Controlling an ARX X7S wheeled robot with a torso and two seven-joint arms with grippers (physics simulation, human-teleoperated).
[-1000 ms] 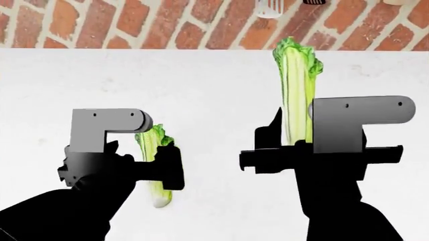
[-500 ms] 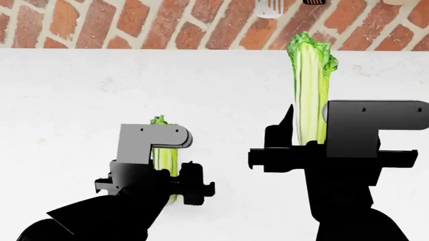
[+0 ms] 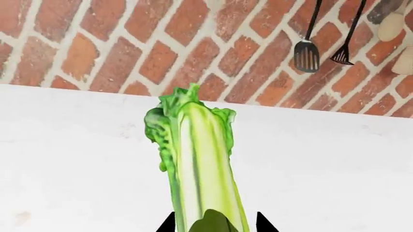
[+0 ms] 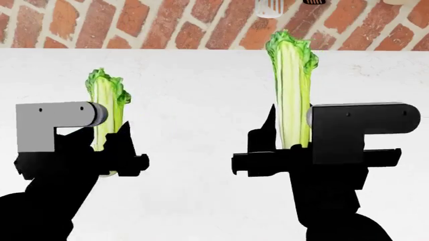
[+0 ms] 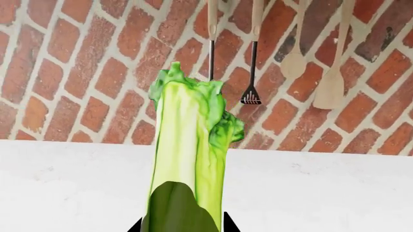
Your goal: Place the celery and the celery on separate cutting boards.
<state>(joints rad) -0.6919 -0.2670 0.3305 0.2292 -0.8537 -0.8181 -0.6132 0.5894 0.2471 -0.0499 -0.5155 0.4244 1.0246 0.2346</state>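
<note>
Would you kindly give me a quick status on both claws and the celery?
Left claw shut on one celery, right claw shut on the other celery. Both stalks leaf-end away. No cutting boards in view. Nothing in the way.

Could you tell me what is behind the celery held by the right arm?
Behind the right-hand celery are a white counter and a brick wall with hanging utensils; the stalk covers whatever lies directly behind it.

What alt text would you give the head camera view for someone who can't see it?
Two black grippers, the left gripper and the right gripper, each hold a pale green ribbed celery bunch with frilly leaves, left celery and right celery, above a white counter backed by a red brick wall.
</note>
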